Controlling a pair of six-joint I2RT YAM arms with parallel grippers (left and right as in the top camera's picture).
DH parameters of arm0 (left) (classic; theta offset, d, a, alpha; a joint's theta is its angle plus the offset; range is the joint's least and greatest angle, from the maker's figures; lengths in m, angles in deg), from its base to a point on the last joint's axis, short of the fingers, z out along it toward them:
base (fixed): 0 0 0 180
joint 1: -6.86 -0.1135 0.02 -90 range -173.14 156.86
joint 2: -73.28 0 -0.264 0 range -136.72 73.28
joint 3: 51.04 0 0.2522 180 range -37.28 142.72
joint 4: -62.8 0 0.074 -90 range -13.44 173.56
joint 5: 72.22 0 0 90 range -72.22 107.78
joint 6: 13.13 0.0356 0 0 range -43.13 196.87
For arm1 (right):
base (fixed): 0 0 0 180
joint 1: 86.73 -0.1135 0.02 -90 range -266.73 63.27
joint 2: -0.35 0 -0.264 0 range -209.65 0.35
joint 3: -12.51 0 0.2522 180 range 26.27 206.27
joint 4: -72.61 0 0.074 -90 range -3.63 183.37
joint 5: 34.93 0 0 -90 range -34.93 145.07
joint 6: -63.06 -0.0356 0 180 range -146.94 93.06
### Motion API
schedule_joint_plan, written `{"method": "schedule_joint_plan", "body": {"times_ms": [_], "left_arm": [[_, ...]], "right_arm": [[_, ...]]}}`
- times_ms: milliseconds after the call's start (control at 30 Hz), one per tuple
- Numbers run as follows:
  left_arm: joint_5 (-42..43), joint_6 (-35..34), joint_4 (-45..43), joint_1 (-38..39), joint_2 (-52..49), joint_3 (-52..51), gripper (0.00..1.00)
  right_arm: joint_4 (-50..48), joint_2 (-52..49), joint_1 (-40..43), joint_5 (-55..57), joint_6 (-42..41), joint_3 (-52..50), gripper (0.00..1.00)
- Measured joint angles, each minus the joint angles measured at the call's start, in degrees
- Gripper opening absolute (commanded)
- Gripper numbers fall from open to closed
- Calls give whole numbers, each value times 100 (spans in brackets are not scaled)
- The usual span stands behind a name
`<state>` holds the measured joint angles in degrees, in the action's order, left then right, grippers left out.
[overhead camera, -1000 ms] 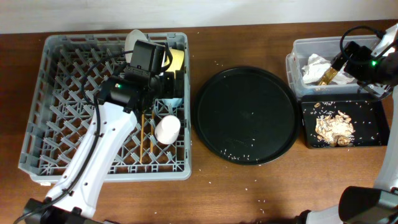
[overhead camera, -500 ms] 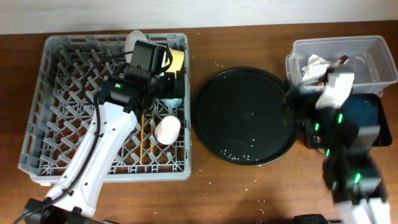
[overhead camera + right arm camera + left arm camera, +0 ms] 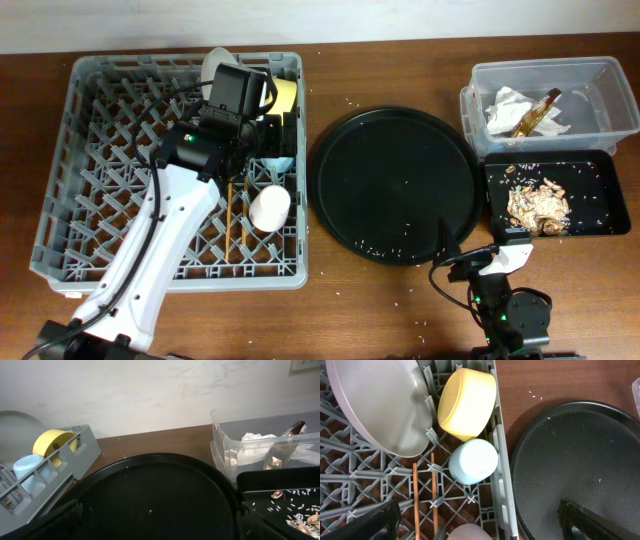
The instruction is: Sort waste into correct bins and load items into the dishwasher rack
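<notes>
Rack [image 3: 100, 140] at left, loaded: plate [image 3: 375, 405], bowl [image 3: 467, 402], blue cup [image 3: 473, 461], pale cup [image 3: 268, 210], chopsticks [image 3: 415, 495]. Wrapper [image 3: 505, 108], fish [image 3: 537, 112] in far-right tub [image 3: 600, 70]; scraps [image 3: 535, 205] in tray [image 3: 597, 195] just nearer. Seems the closing step. Left jaws, right jaws spread, empty. Next: lifting clear of bowl.

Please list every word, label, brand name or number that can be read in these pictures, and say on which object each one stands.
There are none. No readable text shows on the dishwasher rack, the clear tub, the black rectangular tray, the round black tray, the plate, the yellow bowl or the light-blue cup.
</notes>
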<state>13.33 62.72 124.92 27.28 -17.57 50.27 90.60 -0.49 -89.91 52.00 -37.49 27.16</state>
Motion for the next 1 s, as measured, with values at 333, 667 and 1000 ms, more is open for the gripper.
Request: {"method": "schedule_joint_plan", "body": {"times_ms": [333,667,1000], "left_arm": [[-2,0,33,0,0,0,99],[754,1580,-4105,-2013,4769,-5501,99],[654,1679,-4371,-2479,8824,-8664,99]], "right_arm": [[0,0,0,0,-2,0,98],[-7,15,-9,2,-2,-9,99],[-20,15,-20,2,-2,-15,99]]}}
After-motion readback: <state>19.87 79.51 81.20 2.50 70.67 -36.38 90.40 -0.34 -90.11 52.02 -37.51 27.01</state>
